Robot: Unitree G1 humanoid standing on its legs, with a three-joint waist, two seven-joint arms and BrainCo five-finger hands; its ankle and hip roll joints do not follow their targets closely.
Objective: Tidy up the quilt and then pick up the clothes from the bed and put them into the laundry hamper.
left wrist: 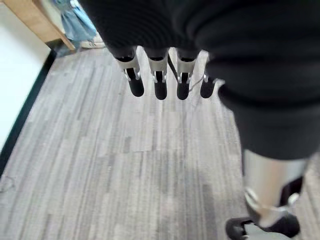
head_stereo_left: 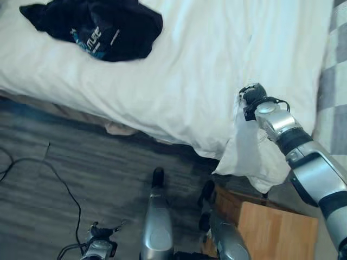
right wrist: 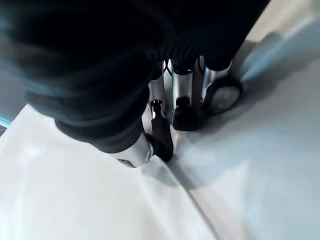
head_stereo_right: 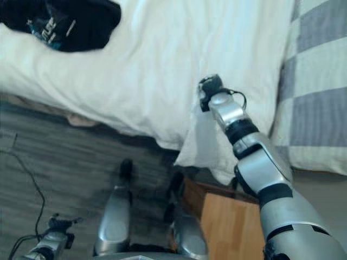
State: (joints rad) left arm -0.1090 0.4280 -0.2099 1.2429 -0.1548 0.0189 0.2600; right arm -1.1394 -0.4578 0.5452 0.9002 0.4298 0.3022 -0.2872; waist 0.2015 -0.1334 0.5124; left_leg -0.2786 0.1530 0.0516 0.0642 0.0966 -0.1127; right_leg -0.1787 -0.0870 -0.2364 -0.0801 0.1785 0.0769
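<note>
Right hand: while its arm is reaching in from the lower right, the right hand (head_stereo_left: 252, 99) is sitting at the near corner of the white quilt (head_stereo_left: 179, 70); in its wrist view the fingers (right wrist: 161, 135) and thumb are pinching a raised fold of the cloth.
Quilt: it is covering the bed, its long axis running left to right along the near edge; the pinched corner is hanging down off the edge in a loose flap, pointing toward the floor (head_stereo_left: 65, 179).
Clothes: a dark garment (head_stereo_left: 97, 24) is lying crumpled on the quilt at the far left, well apart from the right hand.
Left hand: the left hand (left wrist: 160, 75) is hanging over the grey wood floor, fingers straight and holding nothing.
Surroundings: a wooden nightstand (head_stereo_left: 265, 227) is standing just below the hanging flap; checked bedding (head_stereo_right: 320, 81) is lying to the right of the quilt.
</note>
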